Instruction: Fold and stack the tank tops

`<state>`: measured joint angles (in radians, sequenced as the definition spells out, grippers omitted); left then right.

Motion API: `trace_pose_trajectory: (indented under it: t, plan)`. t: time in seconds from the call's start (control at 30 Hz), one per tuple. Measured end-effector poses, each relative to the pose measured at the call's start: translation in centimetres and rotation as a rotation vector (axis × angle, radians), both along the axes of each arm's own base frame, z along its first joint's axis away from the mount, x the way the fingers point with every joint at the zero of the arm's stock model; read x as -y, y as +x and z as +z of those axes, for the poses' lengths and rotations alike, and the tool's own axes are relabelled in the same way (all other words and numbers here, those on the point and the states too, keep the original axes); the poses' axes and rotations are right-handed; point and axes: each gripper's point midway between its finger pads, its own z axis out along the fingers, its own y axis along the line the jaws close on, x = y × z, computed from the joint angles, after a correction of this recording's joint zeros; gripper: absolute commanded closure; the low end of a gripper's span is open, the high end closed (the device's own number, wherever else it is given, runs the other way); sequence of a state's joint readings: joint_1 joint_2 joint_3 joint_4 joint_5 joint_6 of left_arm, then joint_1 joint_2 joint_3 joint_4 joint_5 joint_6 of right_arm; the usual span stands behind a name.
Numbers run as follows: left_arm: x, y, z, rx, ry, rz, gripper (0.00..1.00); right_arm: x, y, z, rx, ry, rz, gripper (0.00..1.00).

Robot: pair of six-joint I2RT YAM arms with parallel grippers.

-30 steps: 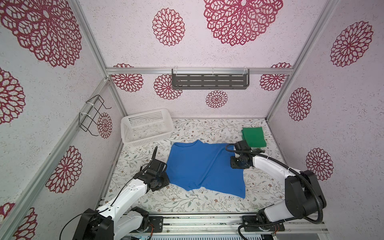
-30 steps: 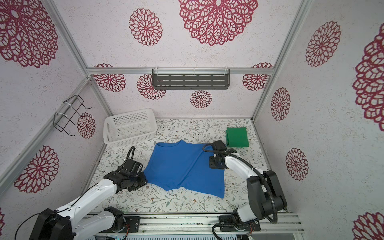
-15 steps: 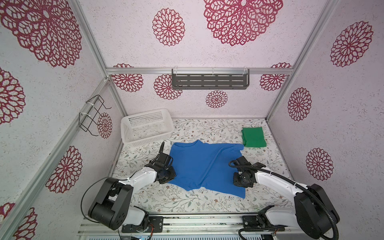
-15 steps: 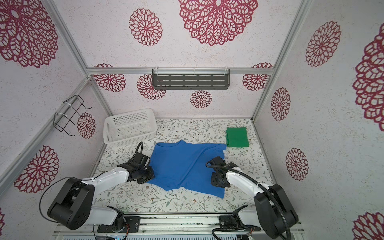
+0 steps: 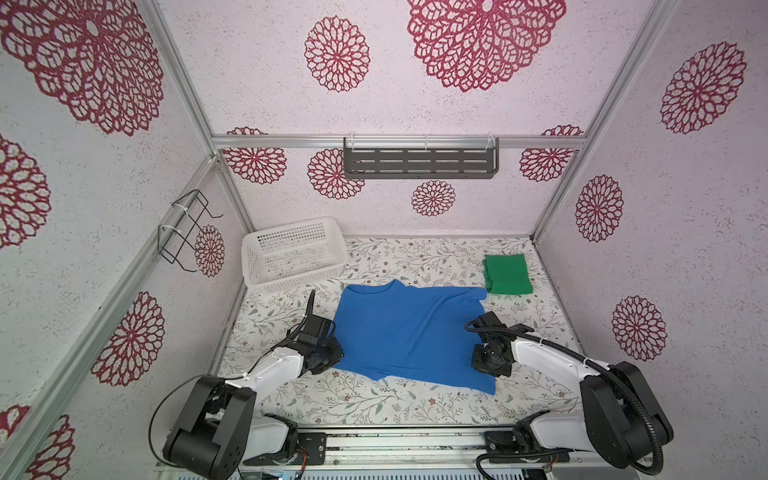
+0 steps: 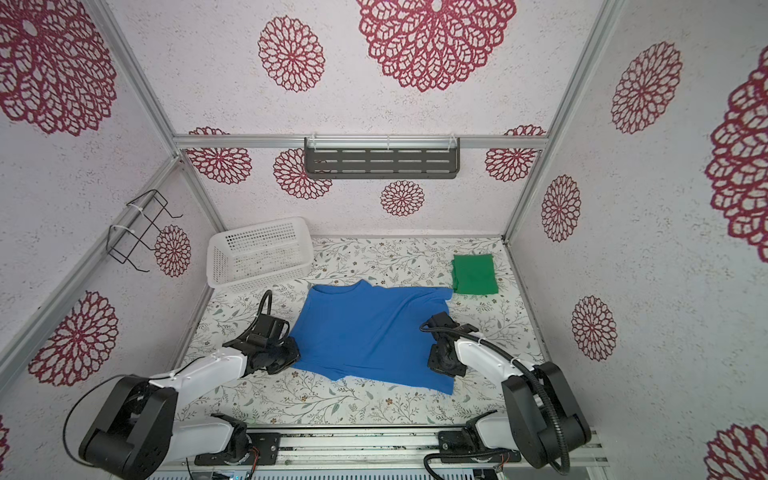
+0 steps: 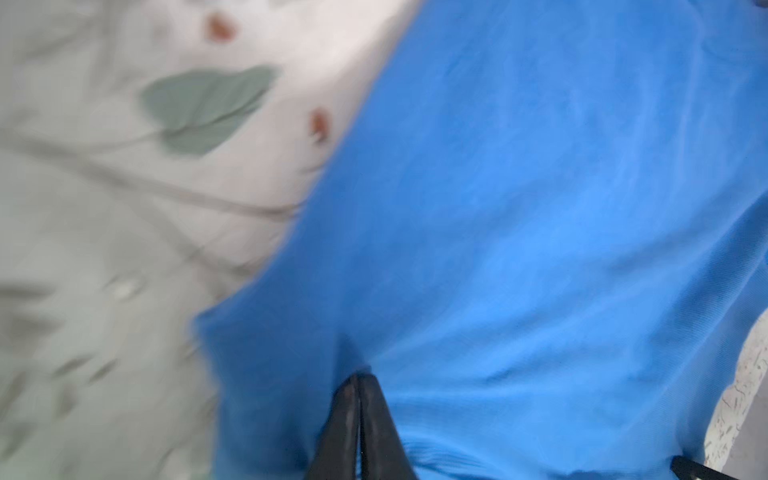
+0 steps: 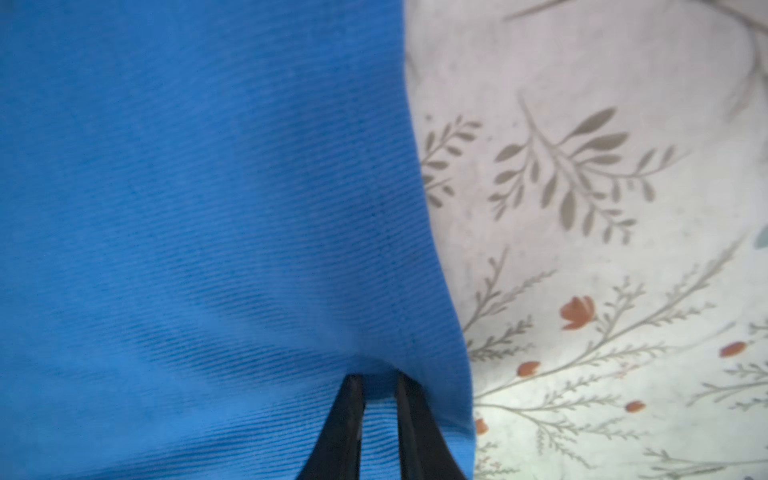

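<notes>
Newly closed, left end effector (image 7: 358, 377) pinches blue tank top; right end effector (image 8: 377, 377) is slightly open on it

A robot lab cell: aluminium frame (image 5: 282, 142), patterned walls (image 5: 685, 249), mounting rail (image 5: 415, 445).

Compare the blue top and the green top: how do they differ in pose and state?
The blue top lies spread open mid-table; the green top is folded into a small rectangle at the far right. The left gripper pinches a side edge of the blue top, and the right gripper is slightly open at the other; no gripper is at the green top. Both are plain cloth lying on the table.
</notes>
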<state>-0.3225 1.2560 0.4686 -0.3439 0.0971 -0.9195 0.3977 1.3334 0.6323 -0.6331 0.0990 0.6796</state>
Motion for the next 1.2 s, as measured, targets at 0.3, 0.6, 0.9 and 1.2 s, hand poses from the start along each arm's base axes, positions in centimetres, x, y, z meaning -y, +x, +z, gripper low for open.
trace_pose_trajectory:
  t: [0.3,0.6,0.9,1.2]
  plan:
    - [-2.4,-3.1,3.8,-0.017,0.061,0.057,0.73,0.0,2.9,3.7,0.072,-0.041,0.133,0.24]
    - [0.9,7.8,9.2,0.085,0.104,-0.074,0.72,-0.4,13.4,11.0,0.369,-0.051,0.168,0.54]
    - [5.0,16.1,3.0,0.031,0.09,-0.184,0.73,-6.5,15.4,4.8,0.256,0.031,0.291,0.73]
    - [3.5,13.3,0.1,0.014,0.087,-0.165,0.74,-10.6,13.6,0.8,0.16,0.068,0.383,0.74]
